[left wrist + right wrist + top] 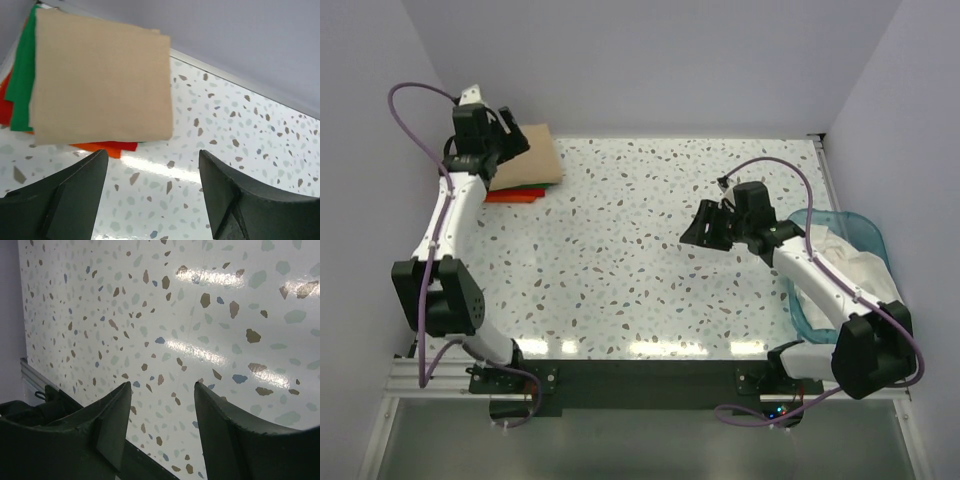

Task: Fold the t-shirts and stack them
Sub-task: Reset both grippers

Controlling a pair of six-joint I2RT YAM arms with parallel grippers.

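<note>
A folded tan-beige t-shirt tops a stack at the table's far left, over a bright green t-shirt and a red-orange t-shirt. In the left wrist view the tan shirt, green shirt and red-orange shirt lie just beyond my open, empty left gripper. That gripper hovers at the stack's left edge. A whitish t-shirt lies crumpled in the blue tub at right. My right gripper is open and empty above bare table.
The speckled table spans the space between the arms. A metal rail runs along the table's edge in the right wrist view. White walls close in at the back and the sides.
</note>
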